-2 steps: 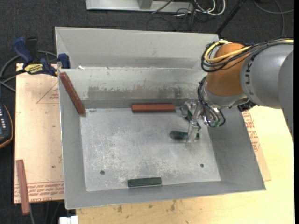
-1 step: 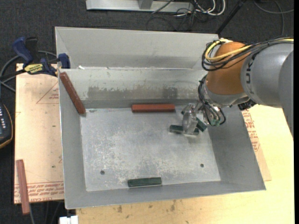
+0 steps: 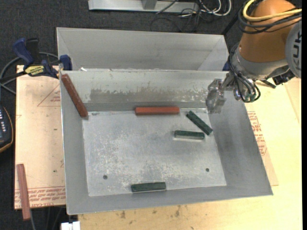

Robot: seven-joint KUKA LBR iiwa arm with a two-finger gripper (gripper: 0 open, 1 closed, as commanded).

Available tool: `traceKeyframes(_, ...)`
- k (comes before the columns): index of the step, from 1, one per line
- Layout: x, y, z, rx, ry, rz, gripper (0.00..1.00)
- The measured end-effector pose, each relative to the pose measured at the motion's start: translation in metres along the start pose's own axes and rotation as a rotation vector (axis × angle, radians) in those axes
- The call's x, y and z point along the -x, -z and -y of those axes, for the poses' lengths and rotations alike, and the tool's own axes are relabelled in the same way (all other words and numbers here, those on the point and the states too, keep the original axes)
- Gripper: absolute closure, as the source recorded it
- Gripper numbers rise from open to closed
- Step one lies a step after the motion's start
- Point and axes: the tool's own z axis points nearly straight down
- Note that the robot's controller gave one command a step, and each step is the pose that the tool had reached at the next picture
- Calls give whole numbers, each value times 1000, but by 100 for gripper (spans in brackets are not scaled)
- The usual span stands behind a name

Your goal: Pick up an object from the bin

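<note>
My gripper [image 3: 215,99] hangs near the bin's back right corner, well above the floor, with nothing visibly in it. Closest to it is a dark green bar [image 3: 199,122], lying tilted just below and to its left. A second dark green bar [image 3: 188,134] lies level a little further towards the front. A red-brown bar [image 3: 157,110] lies along the foot of the back wall, left of the gripper.
A third dark green bar [image 3: 148,187] lies at the front edge of the bin floor. A long brown bar [image 3: 74,96] leans slanted against the left wall. The arm comes in over the right rim.
</note>
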Motion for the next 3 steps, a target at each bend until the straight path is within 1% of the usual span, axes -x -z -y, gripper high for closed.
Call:
traceKeyframes(1,-2,-5,0,1,0,-9,0)
traceKeyframes(2,-38,-143,2,4,311,-18,0)
traceKeyframes(3,-10,-168,-2,3,37,-7,0)
